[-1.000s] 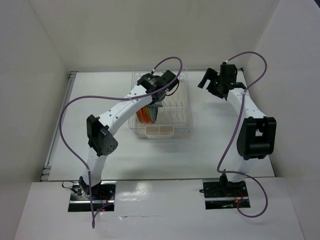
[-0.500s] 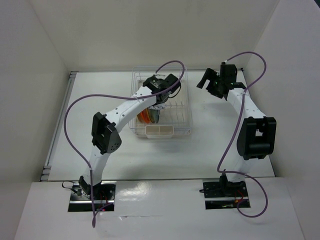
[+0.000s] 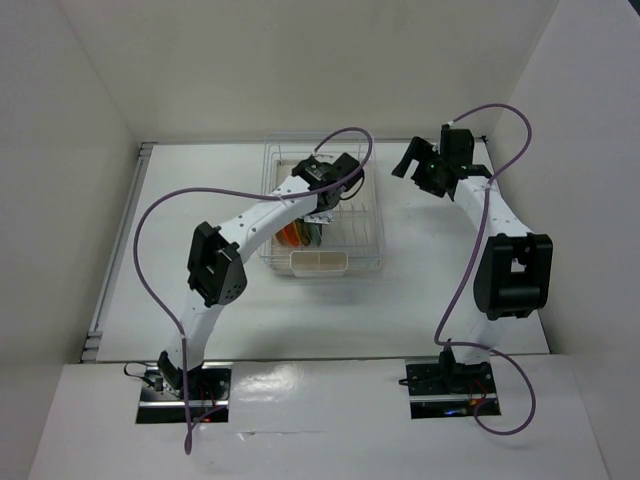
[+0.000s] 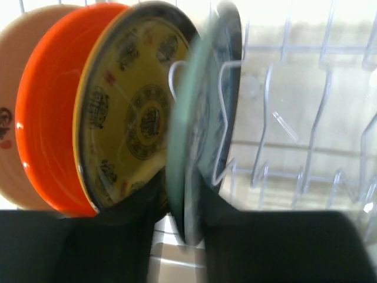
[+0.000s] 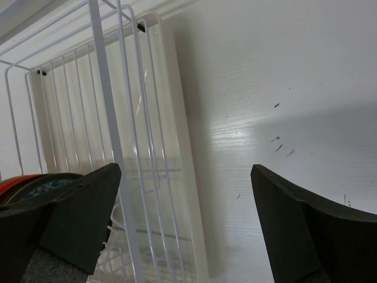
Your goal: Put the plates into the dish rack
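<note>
Blue-green patterned white round plate (image 4: 203,118) now stands upright in the white wire dish rack (image 4: 283,124), just beside the yellow patterned plate (image 4: 135,118), because the left gripper (image 4: 185,236), opening around its lower rim, has carried it further into the rack. The release is already under way; the right gripper (image 5: 188,218) waits wide open and empty beside the rack.

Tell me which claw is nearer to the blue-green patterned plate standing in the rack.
Left. The left claw straddles the lower rim of the blue-green plate. The right claw hangs open beside the dish rack, apart from that plate.
</note>
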Robot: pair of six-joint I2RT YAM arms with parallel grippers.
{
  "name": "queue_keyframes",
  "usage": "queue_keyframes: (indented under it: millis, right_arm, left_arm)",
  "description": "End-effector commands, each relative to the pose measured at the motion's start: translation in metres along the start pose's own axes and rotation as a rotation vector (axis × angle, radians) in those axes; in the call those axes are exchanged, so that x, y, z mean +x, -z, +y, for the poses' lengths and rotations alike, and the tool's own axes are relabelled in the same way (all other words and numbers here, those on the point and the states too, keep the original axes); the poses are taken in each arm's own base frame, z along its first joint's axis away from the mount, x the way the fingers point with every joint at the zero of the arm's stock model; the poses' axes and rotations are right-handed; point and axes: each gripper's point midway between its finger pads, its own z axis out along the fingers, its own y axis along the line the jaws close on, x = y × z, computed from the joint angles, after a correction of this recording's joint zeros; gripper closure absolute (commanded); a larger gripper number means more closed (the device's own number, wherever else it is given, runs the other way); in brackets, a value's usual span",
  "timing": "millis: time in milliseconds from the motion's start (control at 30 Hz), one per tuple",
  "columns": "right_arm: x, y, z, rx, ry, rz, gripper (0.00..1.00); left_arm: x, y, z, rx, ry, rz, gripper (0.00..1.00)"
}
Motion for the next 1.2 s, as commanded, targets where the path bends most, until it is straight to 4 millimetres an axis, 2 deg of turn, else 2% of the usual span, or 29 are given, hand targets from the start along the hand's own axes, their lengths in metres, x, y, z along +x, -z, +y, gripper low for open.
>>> queue_keyframes:
  millis: [0,100,133,200,233,333,467,533,567,667,700,767,800,833,867,900,933,967,1000,1033,1067,1133,1167]
  right_arm:
    - [-0.004,0.004,0.001,-0.005,0.006,-0.004,0.00]
    - [-0.004,0.004,0.001,-0.005,0.006,-0.004,0.00]
    - [-0.004,0.004,0.001,-0.005,0.006,-0.004,0.00]
    - [0.005,0.002,-0.005,0.005,0.002,0.016,0.00]
    - [0.005,0.002,-0.005,0.005,0.002,0.016,0.00]
    - [0.010,0.000,-0.008,0.009,-0.009,0.024,0.00]
    - [0.008,-0.002,-0.007,0.000,-0.005,0.007,0.00]
    - [0.011,-0.003,-0.009,0.004,-0.007,0.015,0.00]
    - [0.011,-0.003,-0.009,0.004,-0.007,0.015,0.00]
    - [0.004,0.001,-0.001,-0.023,0.009,-0.005,0.00]
    - [-0.002,0.004,0.002,-0.035,0.028,-0.028,0.00]
    - [-0.010,0.009,0.011,-0.066,0.035,-0.046,0.00]
    - [-0.014,0.011,0.012,-0.071,0.052,-0.055,0.00]
    - [-0.021,0.017,0.020,-0.090,0.057,-0.067,0.00]
    - [-0.023,0.019,0.021,-0.091,0.066,-0.069,0.00]
    - [-0.025,0.020,0.022,-0.091,0.067,-0.070,0.00]
    - [-0.028,0.027,0.027,-0.110,0.082,-0.082,0.00]
    - [-0.030,0.031,0.029,-0.114,0.084,-0.090,0.00]
    - [-0.033,0.036,0.032,-0.120,0.087,-0.102,0.00]
    - [-0.034,0.045,0.034,-0.131,0.092,-0.125,0.00]
    - [-0.034,0.049,0.037,-0.145,0.096,-0.133,0.00]
    - [-0.032,0.062,0.043,-0.166,0.118,-0.161,0.00]
    - [-0.034,0.067,0.045,-0.171,0.130,-0.174,0.00]
  left_arm:
    - [0.014,0.008,0.003,0.010,-0.010,0.049,0.52]
    - [0.002,0.019,0.007,0.014,-0.013,0.014,0.33]
    - [-0.008,0.029,0.006,0.037,-0.002,-0.014,0.28]
    - [-0.018,0.036,0.007,0.050,-0.014,-0.045,0.28]
    - [-0.029,0.047,0.006,0.074,0.009,-0.076,0.28]
    - [-0.043,0.064,0.010,0.108,-0.001,-0.124,0.26]
    - [-0.065,0.092,0.014,0.176,-0.023,-0.219,0.22]
    - [-0.077,0.105,0.007,0.243,-0.020,-0.264,0.19]
    - [-0.083,0.114,0.010,0.258,-0.012,-0.290,0.17]
    - [-0.098,0.135,0.005,0.361,-0.005,-0.344,0.13]
    - [-0.106,0.144,0.015,0.383,0.001,-0.374,0.09]
    - [-0.112,0.162,0.015,0.495,-0.008,-0.397,0.05]
    - [-0.117,0.163,0.013,0.536,-0.011,-0.426,0.00]
    - [-0.124,0.185,0.027,0.593,-0.017,-0.480,0.00]
    - [-0.127,0.192,0.032,0.621,-0.029,-0.513,0.00]
    - [-0.129,0.190,0.034,0.638,-0.036,-0.543,0.00]
    - [-0.136,0.190,0.051,0.627,-0.015,-0.569,0.00]
    - [-0.137,0.209,0.063,0.684,-0.007,-0.600,0.00]
    - [-0.132,0.201,0.070,0.700,-0.006,-0.580,0.00]
    - [-0.141,0.196,0.091,0.699,0.015,-0.603,0.00]
    - [-0.134,0.206,0.099,0.746,0.009,-0.606,0.00]
    - [-0.129,0.187,0.120,0.710,0.000,-0.587,0.00]
    - [-0.126,0.185,0.124,0.707,-0.013,-0.587,0.00]
